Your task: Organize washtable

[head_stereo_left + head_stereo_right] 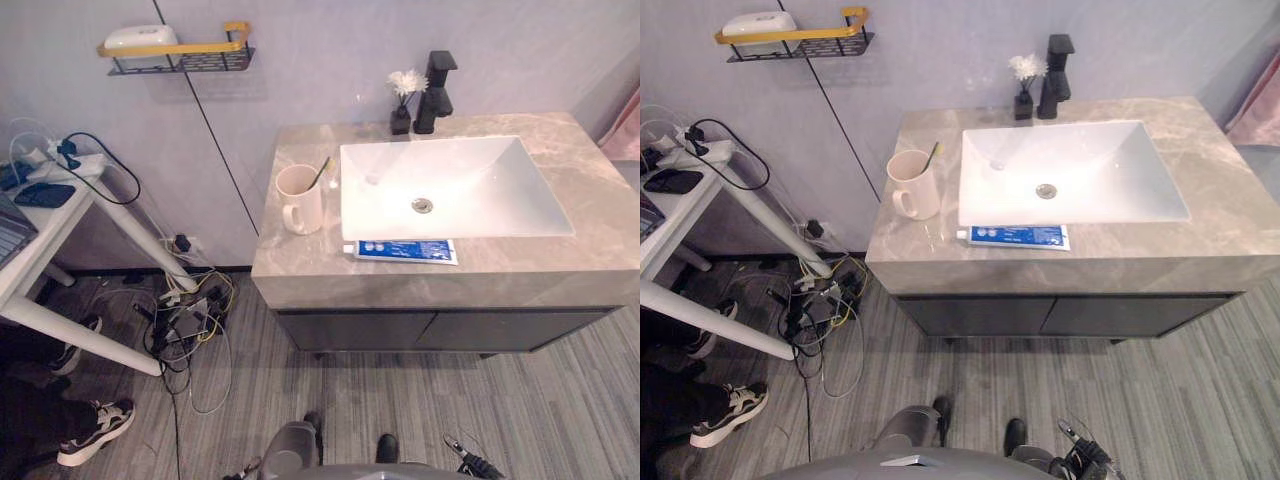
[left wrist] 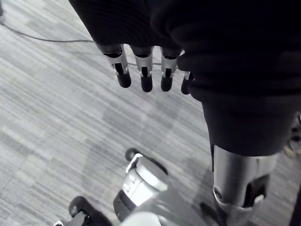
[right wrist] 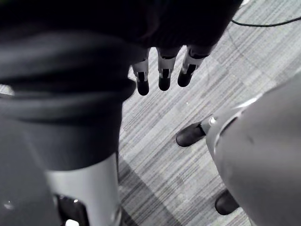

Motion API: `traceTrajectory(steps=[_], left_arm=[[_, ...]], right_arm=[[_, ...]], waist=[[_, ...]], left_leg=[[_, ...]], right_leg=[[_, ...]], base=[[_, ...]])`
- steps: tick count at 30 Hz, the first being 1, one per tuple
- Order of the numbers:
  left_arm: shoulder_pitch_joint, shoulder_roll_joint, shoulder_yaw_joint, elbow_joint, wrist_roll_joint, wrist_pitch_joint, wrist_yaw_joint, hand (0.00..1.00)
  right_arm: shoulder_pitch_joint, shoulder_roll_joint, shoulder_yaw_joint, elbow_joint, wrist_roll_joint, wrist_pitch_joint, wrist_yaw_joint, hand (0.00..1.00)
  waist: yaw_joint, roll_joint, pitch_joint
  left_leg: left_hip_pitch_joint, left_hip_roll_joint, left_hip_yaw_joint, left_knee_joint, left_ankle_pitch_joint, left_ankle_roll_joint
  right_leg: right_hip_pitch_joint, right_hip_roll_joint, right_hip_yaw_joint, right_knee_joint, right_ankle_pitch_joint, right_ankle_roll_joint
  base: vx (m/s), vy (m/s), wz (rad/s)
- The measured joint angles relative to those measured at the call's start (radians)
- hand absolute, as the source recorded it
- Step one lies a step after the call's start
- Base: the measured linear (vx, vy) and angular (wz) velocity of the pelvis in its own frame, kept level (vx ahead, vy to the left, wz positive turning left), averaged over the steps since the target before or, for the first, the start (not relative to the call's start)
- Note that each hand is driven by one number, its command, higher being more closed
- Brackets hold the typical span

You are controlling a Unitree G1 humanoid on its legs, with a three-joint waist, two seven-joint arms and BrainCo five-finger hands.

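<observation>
The toothpaste tube [image 1: 405, 251] lies flat on the strip of surface [image 1: 600, 190] between the sink [image 1: 480, 170] and the front edge, close to that edge. Its long axis runs along the front edge, with the white cap pointing toward the surface's left end and the crimped tail toward the right. Toward the left edge stands a pale mug [image 1: 300, 198], upright and well apart from the tube. Its handle faces the front, and what looks like a toothbrush [image 1: 322, 173] leans out toward the sink. By the back edge, a small vase [image 1: 403, 105] of white flowers sits just beside the black faucet [image 1: 435, 95]. A wall shelf [image 1: 180, 55] hangs to the left, off the surface.

The left hand [image 2: 146, 75] and the right hand [image 3: 164, 75] both hang low over the grey floor [image 2: 51, 108], fingers relaxed and apart, holding nothing. A person's shoe [image 1: 95, 430] rests on the floor at the far left.

Nothing looks tidied yet, so I'd say the step is to reach for the tube. Coming down from above and closing across its short axis near the middle should work best. A push from behind could slide it off the front edge. If it's bound for the mug, going in tail first on the side away from the toothbrush should keep the mug from tipping.
</observation>
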Motion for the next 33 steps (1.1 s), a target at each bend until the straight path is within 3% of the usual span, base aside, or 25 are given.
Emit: traceTrajectory(steps=[1,3,7,10,12,14,17,21,22,23,25,28,33], left_arm=[[0.016,-0.008,0.031,-0.001,0.0,0.003,-0.001,0.0],[0.023,-0.009,0.051,0.0,0.002,0.007,-0.002,0.0],[0.02,0.004,0.029,0.016,0.005,0.009,-0.002,0.0],[0.003,0.022,-0.022,0.017,0.006,0.004,-0.001,0.0],[-0.025,0.031,-0.066,0.009,0.001,-0.005,0.0,0.0],[-0.037,0.04,-0.126,-0.019,-0.001,-0.014,-0.002,0.0],[-0.05,0.046,-0.149,-0.04,-0.001,-0.018,-0.001,0.0],[-0.055,0.043,-0.134,-0.041,-0.001,-0.02,-0.001,0.0],[-0.054,0.041,-0.127,-0.039,-0.001,-0.018,-0.001,0.0],[-0.05,0.046,-0.109,-0.031,0.001,-0.016,-0.001,0.0],[-0.043,0.043,-0.059,-0.005,0.005,-0.012,-0.002,0.0],[-0.027,0.032,-0.014,-0.001,0.007,-0.004,-0.002,0.0],[-0.019,0.037,-0.015,0.036,0.006,-0.002,-0.001,0.0]], right_arm=[[-0.002,0.005,0.0,-0.001,0.0,0.001,0.004,0.0],[0.002,0.002,0.001,-0.001,0.0,0.001,0.005,0.0],[-0.009,0.0,0.048,0.001,0.0,-0.003,0.021,0.0],[-0.027,0.001,0.069,0.002,0.0,-0.004,0.026,0.0],[-0.032,0.0,0.084,0.002,0.0,-0.004,0.028,0.0],[-0.033,0.0,0.095,-0.016,0.001,-0.005,0.028,0.0],[-0.023,0.005,0.102,-0.029,0.001,-0.004,0.028,0.0],[-0.022,0.009,0.096,-0.029,0.0,-0.003,0.027,0.0],[-0.018,0.012,0.093,-0.029,0.0,-0.002,0.027,0.0],[-0.011,0.02,0.086,-0.029,0.0,-0.001,0.027,0.0],[0.001,0.029,0.054,-0.027,0.0,0.003,0.029,0.0],[0.006,0.028,0.041,-0.02,0.0,0.005,0.036,0.0],[0.009,0.013,0.012,0.013,0.0,0.004,0.038,0.0]], waist=[[-0.001,-0.016,-0.009],[-0.004,-0.024,-0.014],[0.0,-0.026,-0.047],[-0.001,-0.024,-0.059],[-0.001,-0.022,-0.057],[-0.008,-0.02,-0.033],[-0.018,-0.028,-0.026],[-0.018,-0.036,-0.021],[-0.018,-0.043,-0.023],[-0.017,-0.057,-0.023],[-0.018,-0.076,-0.03],[-0.019,-0.075,-0.036],[-0.039,-0.054,-0.05]], left_leg=[[0.007,-0.024,0.001,-0.02,-0.002,0.005],[0.038,-0.046,0.015,-0.046,0.004,0.015],[0.106,-0.094,0.069,-0.078,-0.008,0.078],[0.125,-0.108,0.089,-0.081,-0.021,0.098],[0.158,-0.111,0.091,-0.083,-0.024,0.104],[0.22,-0.106,0.09,-0.084,-0.032,0.116],[0.271,-0.102,0.091,-0.099,-0.052,0.142],[0.274,-0.079,0.078,-0.095,-0.054,0.138],[0.272,-0.078,0.069,-0.091,-0.059,0.131],[0.271,-0.081,0.06,-0.083,-0.071,0.11],[0.276,-0.074,0.041,-0.084,-0.078,0.09],[0.266,-0.056,0.026,-0.116,-0.06,0.057],[0.265,-0.008,-0.037,-0.145,-0.038,0.019]], right_leg=[[-0.001,-0.023,0.007,0.009,-0.01,0.016],[-0.004,-0.047,0.018,0.035,-0.027,0.037],[0.0,-0.099,0.061,0.09,-0.084,0.067],[-0.016,-0.114,0.078,0.138,-0.106,0.069],[-0.065,-0.118,0.085,0.289,-0.147,0.062],[-0.152,-0.118,0.107,0.552,-0.161,0.062],[-0.191,-0.161,0.049,0.686,-0.178,0.058],[-0.191,-0.184,0.02,0.569,-0.171,0.063],[-0.187,-0.187,0.024,0.525,-0.159,0.071],[-0.184,-0.187,0.027,0.475,-0.105,0.078],[-0.151,-0.185,0.017,0.415,-0.101,0.107],[-0.094,-0.16,-0.024,0.268,-0.112,0.107],[-0.022,-0.1,-0.08,0.136,-0.058,0.078]], base=[[0.26,0.148,-0.16],[0.36,0.104,-0.07],[0.41,0.071,-0.25],[0.3,0.056,-0.27],[0.18,0.05,-0.19],[0.13,0.065,-0.15],[0.1,0.043,0.04],[0.03,-0.026,0.08],[0.01,-0.126,0.18],[0.0,-0.214,0.18],[0.0,-0.219,0.13],[-0.04,-0.197,0.06],[-0.07,-0.161,0.27]])
